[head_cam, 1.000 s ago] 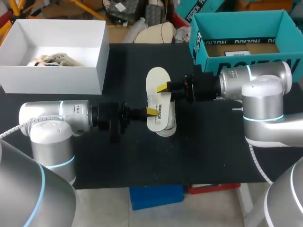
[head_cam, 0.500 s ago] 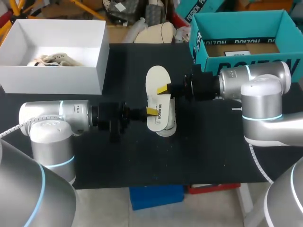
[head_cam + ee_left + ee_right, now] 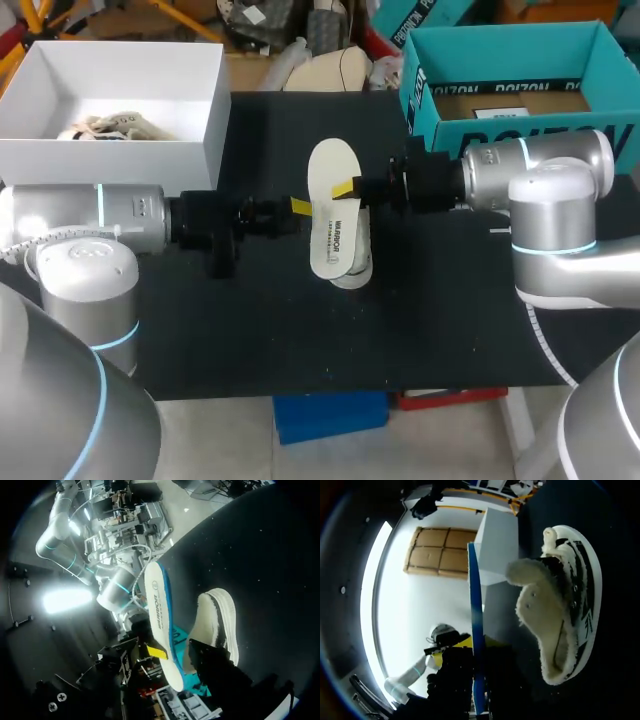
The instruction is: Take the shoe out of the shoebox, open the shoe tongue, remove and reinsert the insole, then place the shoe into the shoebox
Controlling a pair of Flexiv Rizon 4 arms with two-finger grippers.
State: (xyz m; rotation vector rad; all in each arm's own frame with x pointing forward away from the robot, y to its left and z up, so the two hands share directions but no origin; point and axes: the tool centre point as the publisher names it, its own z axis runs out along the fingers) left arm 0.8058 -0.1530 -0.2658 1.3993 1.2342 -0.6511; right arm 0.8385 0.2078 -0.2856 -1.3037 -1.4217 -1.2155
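You're looking at the insole [image 3: 333, 205] hanging in the air over the middle of the table [image 3: 250, 330]. Its broad white printed face is pointing up, a blue underside is showing along its edge, and its long axis is running away from you. The right gripper [image 3: 346, 187] is pinching it at its right edge. Directly under it the shoe [image 3: 357, 265] is lying on the table, mostly hidden from above, with one end peeking out on the near side. It's showing cream fleece lining, a white sole, a black-and-white patterned upper and a gaping mouth. The teal shoebox [image 3: 500, 45] is standing open at the far right corner, apart from the shoe.
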